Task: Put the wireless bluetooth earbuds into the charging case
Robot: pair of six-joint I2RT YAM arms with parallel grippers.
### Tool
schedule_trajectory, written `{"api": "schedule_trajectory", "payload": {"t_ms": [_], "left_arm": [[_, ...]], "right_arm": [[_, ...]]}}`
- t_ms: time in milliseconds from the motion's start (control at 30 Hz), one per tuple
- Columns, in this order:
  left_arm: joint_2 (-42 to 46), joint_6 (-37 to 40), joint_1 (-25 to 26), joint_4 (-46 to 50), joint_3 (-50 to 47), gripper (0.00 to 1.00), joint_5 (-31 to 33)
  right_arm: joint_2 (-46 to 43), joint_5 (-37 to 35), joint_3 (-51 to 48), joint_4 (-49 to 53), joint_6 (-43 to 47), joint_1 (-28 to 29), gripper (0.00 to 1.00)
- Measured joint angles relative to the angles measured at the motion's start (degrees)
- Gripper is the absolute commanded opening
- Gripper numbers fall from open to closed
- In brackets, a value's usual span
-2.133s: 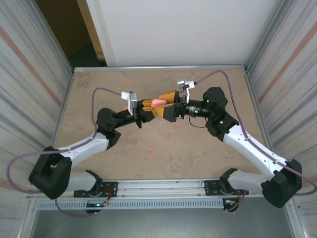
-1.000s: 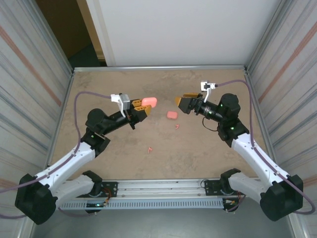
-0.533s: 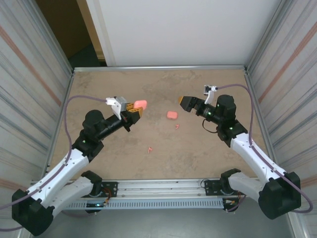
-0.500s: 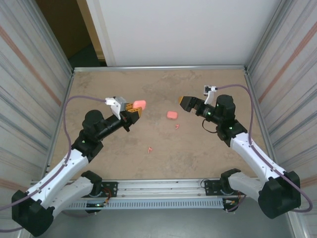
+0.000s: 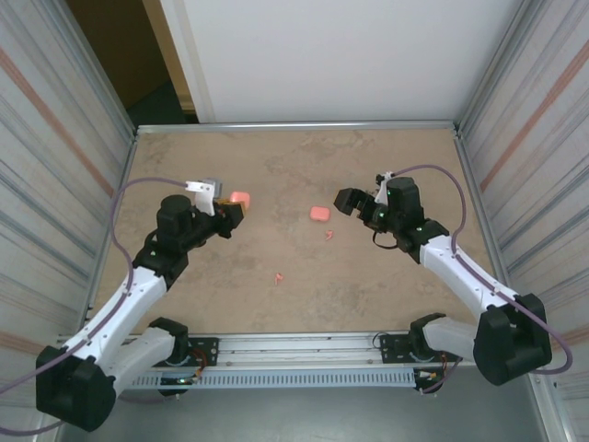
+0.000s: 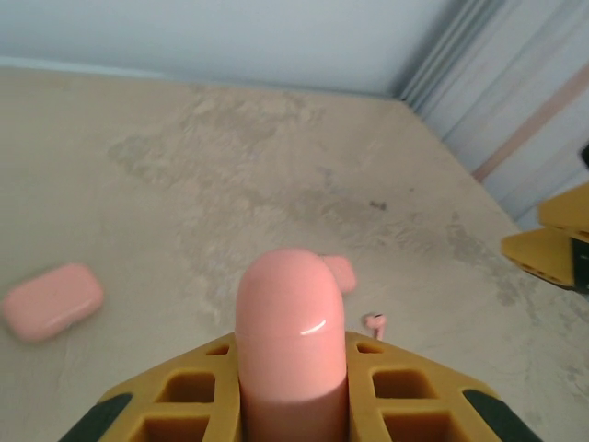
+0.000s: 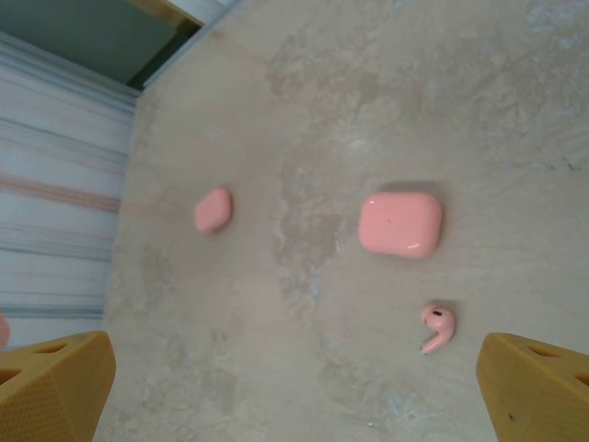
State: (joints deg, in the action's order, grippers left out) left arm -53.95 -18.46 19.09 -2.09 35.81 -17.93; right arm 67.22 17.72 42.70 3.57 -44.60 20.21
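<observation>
Tan mottled table (image 5: 294,304) inside a panelled encl., white wall at the far end. Progress: nil confirmed. Two buds lie loose on the bare top: one earbud (image 7: 438,327) just beside the second case (image 7: 400,224) near table ctr, and a second earbud (image 5: 277,277) well apart from it, nearer the arm bases. No bud obs. seated in any case. The second case lies flat w/ lid shut, so in my judgement opening a case, picking each bud and seating it all remain to be done. A third case (image 6: 52,299) lies on the table off to one side of the left claw (image 6: 293,352). Left claw: jaws narrow, clamped on a pink case (image 6: 291,295) that stands out beyond the yellow fingers, over the left-ctr of the table. From overhead the pink case and the third case fall close together, and I cannot separate them w/ confidence. Right claw (image 5: 347,199): jaws at full spread, nothing between them, touching nothing. It hovers just right of the second case, and its wrist view frames that case and the near earbud between its fingers.
</observation>
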Motion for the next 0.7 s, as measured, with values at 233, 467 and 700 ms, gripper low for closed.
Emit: {"api": "schedule_trajectory", "payload": {"t_ms": [233, 467, 700], "left_arm": [[-6.5, -3.1, -0.8, 3.5, -1.4, 0.00, -0.3], [-9.8, -4.1, -0.8, 4.9, -2.1, 0.00, -0.4], [-13.0, -4.1, -0.8, 5.5, -3.0, 0.00, -0.5]], "right_arm": [[1.8, -0.2, 0.1, 1.0, 0.0, 0.0, 0.99], [3.5, -0.1, 0.9, 1.2, 0.0, 0.0, 0.99], [4.4, 0.1, 1.1, 1.2, 0.0, 0.0, 0.99]]}}
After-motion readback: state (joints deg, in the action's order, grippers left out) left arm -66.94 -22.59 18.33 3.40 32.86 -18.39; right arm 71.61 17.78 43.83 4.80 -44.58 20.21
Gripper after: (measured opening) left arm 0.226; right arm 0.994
